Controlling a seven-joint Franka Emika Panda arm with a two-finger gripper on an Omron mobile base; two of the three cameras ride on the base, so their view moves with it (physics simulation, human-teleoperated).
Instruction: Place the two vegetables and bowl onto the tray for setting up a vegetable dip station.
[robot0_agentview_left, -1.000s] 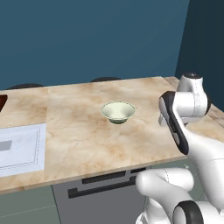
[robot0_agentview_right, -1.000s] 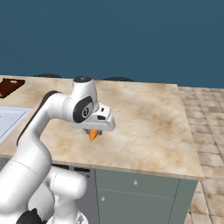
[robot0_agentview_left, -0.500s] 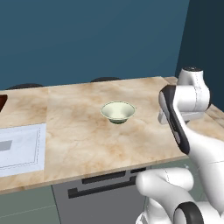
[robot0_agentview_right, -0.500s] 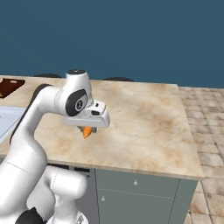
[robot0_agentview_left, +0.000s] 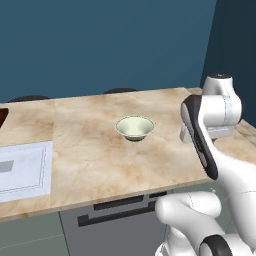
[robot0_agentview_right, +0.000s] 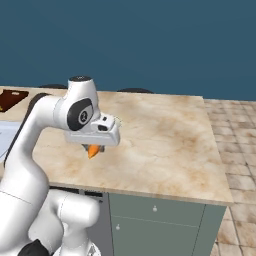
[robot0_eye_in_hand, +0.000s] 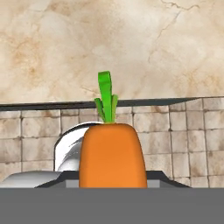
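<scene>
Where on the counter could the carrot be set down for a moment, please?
The broad marble stretch of the counter right of the gripper, out to its far corner, is bare. So is the strip between the bowl and the flat white panel. The carrot is gripped above the front edge. The tray sits far left.

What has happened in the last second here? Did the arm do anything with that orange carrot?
The gripper has carried the carrot toward the left along the counter's front edge, in the direction of the dark tray at the far left, and the arm's upper joints have swung round with it. Nothing was picked up or let go: the carrot stays clamped in the jaws. The bowl sits where it was on the counter.
</scene>
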